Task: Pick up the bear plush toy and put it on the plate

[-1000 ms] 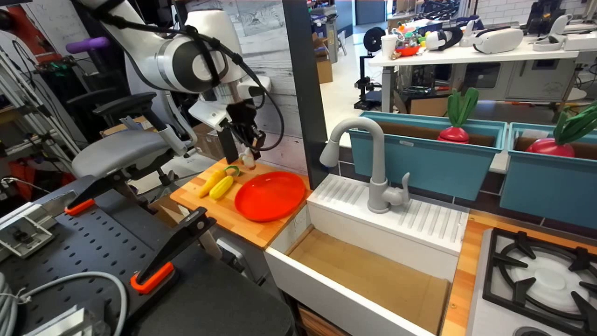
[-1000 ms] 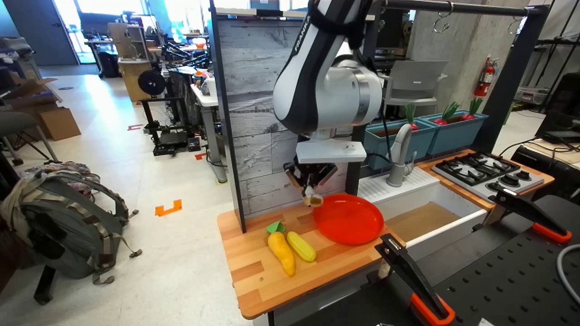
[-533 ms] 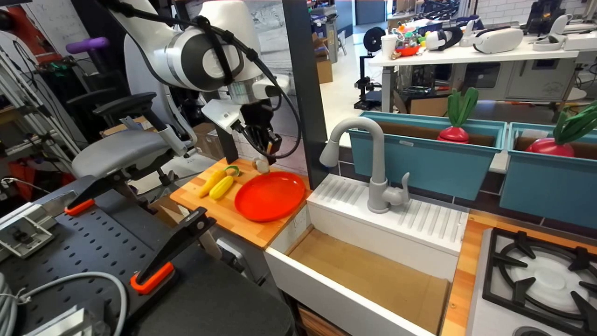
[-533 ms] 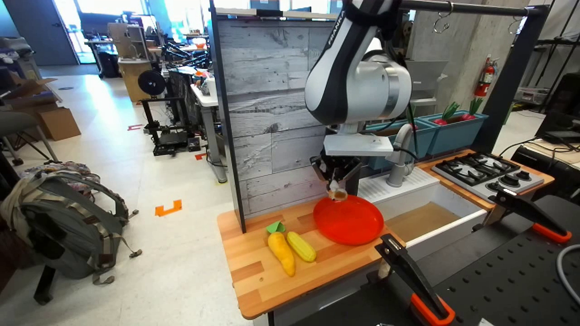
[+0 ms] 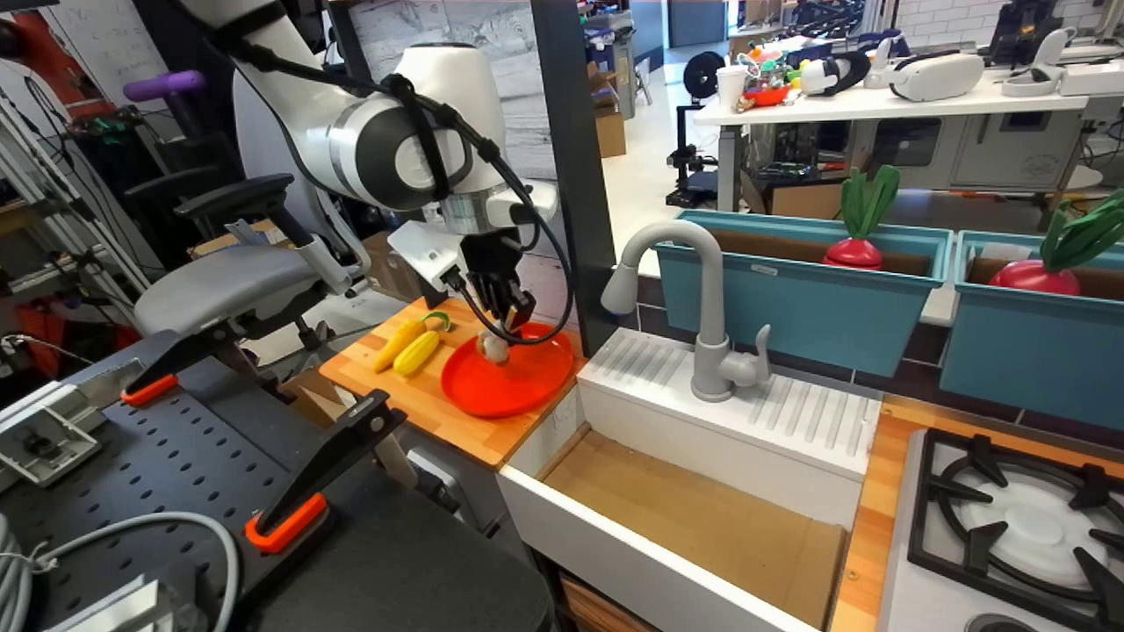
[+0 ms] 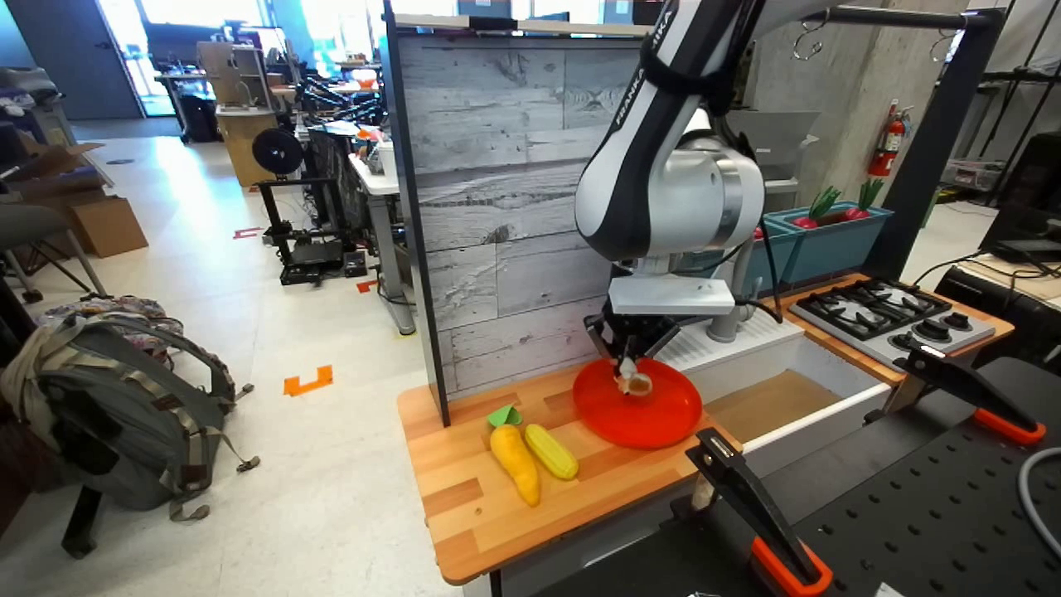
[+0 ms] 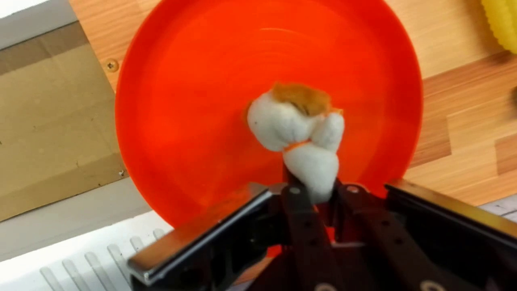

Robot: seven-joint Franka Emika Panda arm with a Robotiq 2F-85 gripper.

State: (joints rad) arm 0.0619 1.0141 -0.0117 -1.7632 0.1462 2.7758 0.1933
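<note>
Wooden desk [image 6: 580,502], plank wall [image 6: 497,215] along its back edge, sink [image 5: 606,557] just beside one side edge. Red plate [image 6: 655,427] flat on the desk, right by that sink-side edge. Carrot [image 6: 515,464], yellow with green leaves, just beside the yellow corn [image 6: 552,453]; from where I stand both lie between the plate and the edge opposite the sink. Arm [image 6: 663,199] hangs over the desk, pincer [image 7: 319,193] above the plate. Pincer closed, tips pinching one white end of the bear [image 7: 301,129]. Bear small, white with a brown patch; in the wrist view it falls wholly inside the plate's rim, loose end near the plate's middle. Touching the plate or just above it: can't tell. Faucet [image 5: 711,307] at the sink's back, stove [image 6: 895,313] past the sink, teal planters [image 5: 803,307] behind.
</note>
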